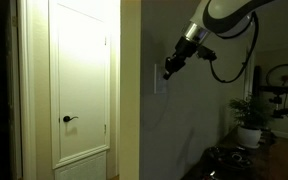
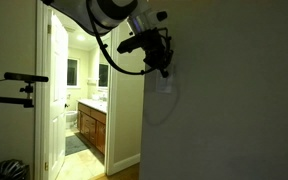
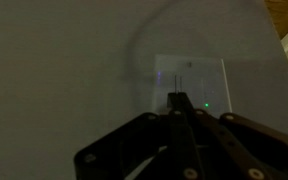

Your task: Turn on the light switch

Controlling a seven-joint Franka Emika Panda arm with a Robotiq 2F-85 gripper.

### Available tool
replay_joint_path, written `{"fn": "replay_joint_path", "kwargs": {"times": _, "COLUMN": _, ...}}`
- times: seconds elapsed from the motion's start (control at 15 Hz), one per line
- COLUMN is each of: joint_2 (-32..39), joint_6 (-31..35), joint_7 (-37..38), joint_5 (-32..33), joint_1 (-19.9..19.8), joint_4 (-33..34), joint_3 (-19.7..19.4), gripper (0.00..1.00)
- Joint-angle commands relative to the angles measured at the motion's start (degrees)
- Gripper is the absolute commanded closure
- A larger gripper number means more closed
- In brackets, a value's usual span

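The light switch (image 3: 191, 84) is a pale rectangular wall plate with a small green dot lit on it, in the middle of the wrist view. It also shows in both exterior views (image 1: 159, 82) (image 2: 165, 85), partly behind the gripper. My gripper (image 3: 178, 98) is shut, its fingers pressed together, and the tips sit at the plate's lower middle. In the exterior views the gripper (image 1: 168, 69) (image 2: 166, 68) is right at the wall by the plate. The arm reaches in from above.
A white door with a black lever handle (image 1: 69, 119) stands beside the wall corner. A potted plant (image 1: 249, 125) and dark objects sit on a surface below the arm. A lit bathroom with a vanity (image 2: 92, 125) shows through a doorway. The room is dim.
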State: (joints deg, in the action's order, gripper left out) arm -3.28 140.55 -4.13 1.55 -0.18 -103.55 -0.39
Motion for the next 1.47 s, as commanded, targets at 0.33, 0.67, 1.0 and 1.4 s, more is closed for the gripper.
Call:
{"fn": "replay_joint_path", "kwargs": {"times": 0.33, "joint_2": 1.75, "joint_6": 1.14, "joint_7": 0.55, "joint_5": 0.15, "joint_1": -0.04, "joint_4": 1.85, "joint_3": 0.03, "gripper": 0.95}}
{"fn": "replay_joint_path", "kwargs": {"times": 0.67, "joint_2": 0.76, "joint_6": -0.64, "joint_7": 0.13, "joint_5": -0.16, "joint_1": 0.11, "joint_4": 1.16, "joint_3": 0.12, "gripper": 0.95}}
{"fn": "replay_joint_path", "kwargs": {"times": 1.0, "joint_2": -2.70, "joint_6": -8.80, "joint_7": -2.64, "joint_5": -2.75, "joint_1": 0.63, "joint_4": -2.54, "joint_3": 0.28, "gripper": 0.95}}
{"fn": "replay_joint_path", "kwargs": {"times": 1.4, "joint_2": -7.00, "joint_6": -20.20, "joint_7": -3.05, "joint_5": -3.71, "joint_1": 1.18, "joint_4": -6.85, "joint_3": 0.50, "gripper": 0.96}}
